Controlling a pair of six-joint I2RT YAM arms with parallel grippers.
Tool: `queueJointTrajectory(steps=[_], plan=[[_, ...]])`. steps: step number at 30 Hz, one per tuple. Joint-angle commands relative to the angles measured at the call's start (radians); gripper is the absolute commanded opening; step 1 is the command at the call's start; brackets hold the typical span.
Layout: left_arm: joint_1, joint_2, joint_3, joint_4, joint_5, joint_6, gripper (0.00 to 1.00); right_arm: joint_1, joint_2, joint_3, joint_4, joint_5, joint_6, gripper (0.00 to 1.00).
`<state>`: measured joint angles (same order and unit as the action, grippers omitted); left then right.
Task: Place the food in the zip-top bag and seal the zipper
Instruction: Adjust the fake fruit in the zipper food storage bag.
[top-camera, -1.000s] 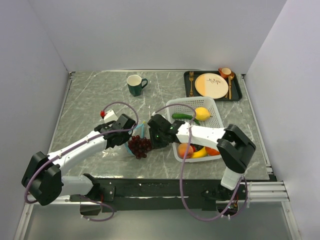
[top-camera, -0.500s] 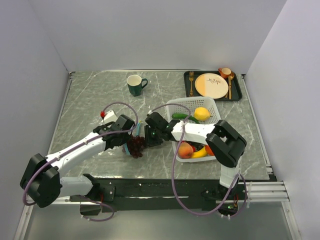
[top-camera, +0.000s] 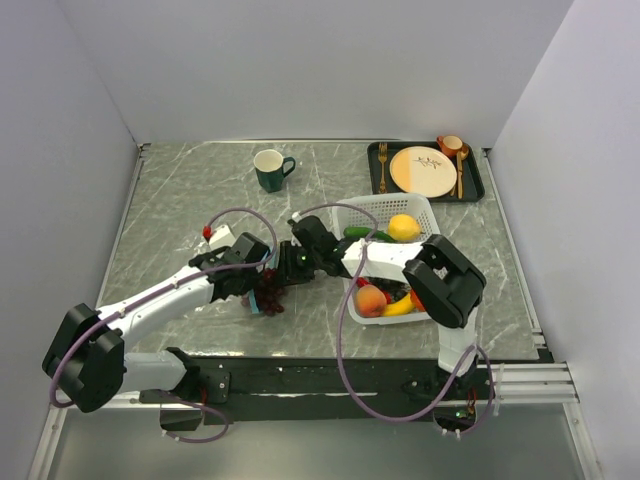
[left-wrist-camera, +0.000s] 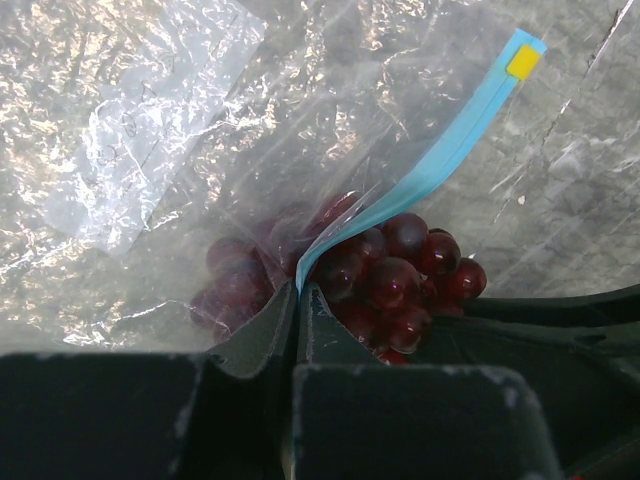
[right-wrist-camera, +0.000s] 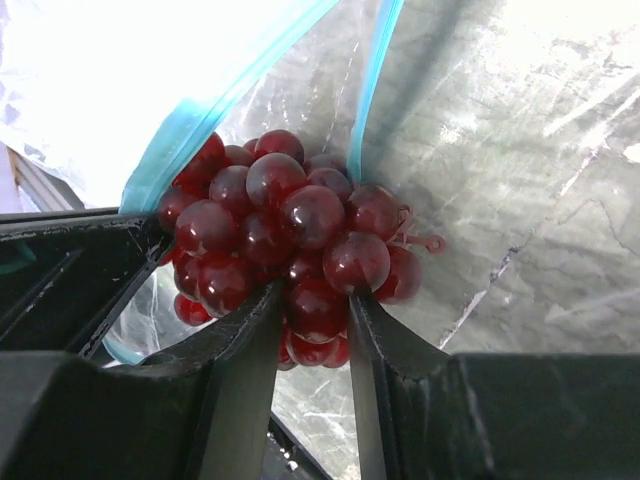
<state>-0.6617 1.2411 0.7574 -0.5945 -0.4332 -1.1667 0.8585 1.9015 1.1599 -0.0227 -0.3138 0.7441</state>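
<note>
From above, the grapes (top-camera: 268, 300) mostly vanish beneath the left gripper (top-camera: 252, 285) and right gripper (top-camera: 287, 268). Up close, the bag (left-wrist-camera: 140, 130) runs out of view, its film clouds some grapes, and fingers (right-wrist-camera: 240, 350) cover the bunch's underside.

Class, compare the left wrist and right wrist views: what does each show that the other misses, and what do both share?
Left wrist only: the teal zipper's yellow end tab. Right wrist only: the right claw part open, with the grape bunch between its fingertips. Both: the left claw pinching the teal zipper, and grapes at the mouth of the clear bag, on the table.
</note>
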Motion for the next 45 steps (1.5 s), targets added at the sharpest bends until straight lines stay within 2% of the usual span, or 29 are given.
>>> queueJointTrajectory(steps=[1, 7, 10, 14, 16, 18, 19, 25, 31, 40, 43, 45], plan=[[-0.001, -0.009, -0.003, 0.015, 0.019, -0.010, 0.01, -0.022, -0.025, 0.011, 0.069, -0.025, 0.009, 0.39], [-0.001, 0.011, 0.011, 0.013, 0.016, -0.002, 0.01, -0.088, -0.183, -0.071, 0.052, 0.035, -0.018, 0.45], [-0.001, 0.024, 0.022, 0.019, 0.022, 0.002, 0.01, -0.124, -0.182, -0.060, 0.029, 0.051, -0.045, 0.46], [-0.001, 0.035, 0.042, 0.015, 0.019, 0.013, 0.01, -0.130, -0.153, -0.019, -0.081, 0.065, -0.066, 0.46], [-0.001, 0.031, 0.046, 0.013, 0.013, 0.015, 0.01, -0.124, -0.159, -0.043, -0.069, 0.030, -0.058, 0.47], [-0.001, 0.031, 0.049, 0.013, 0.011, 0.015, 0.01, -0.116, -0.182, -0.104, -0.007, -0.014, -0.042, 0.56], [-0.001, 0.032, 0.054, 0.010, 0.011, 0.015, 0.01, -0.112, -0.188, -0.120, 0.006, -0.028, -0.034, 0.66], [-0.001, 0.027, 0.060, 0.007, 0.013, 0.013, 0.01, -0.095, -0.170, -0.155, 0.053, -0.079, 0.015, 0.73], [-0.001, 0.032, 0.072, -0.002, 0.013, 0.015, 0.01, -0.090, -0.090, -0.131, 0.147, -0.160, 0.070, 0.75], [-0.003, 0.031, 0.066, 0.004, 0.014, 0.016, 0.01, -0.087, -0.010, -0.108, 0.139, -0.168, 0.080, 0.73], [-0.001, 0.037, 0.063, 0.013, 0.022, 0.021, 0.01, -0.088, 0.025, -0.103, 0.174, -0.192, 0.087, 0.70], [-0.001, 0.035, 0.062, 0.018, 0.024, 0.024, 0.01, -0.087, 0.040, -0.100, 0.205, -0.209, 0.089, 0.63]])
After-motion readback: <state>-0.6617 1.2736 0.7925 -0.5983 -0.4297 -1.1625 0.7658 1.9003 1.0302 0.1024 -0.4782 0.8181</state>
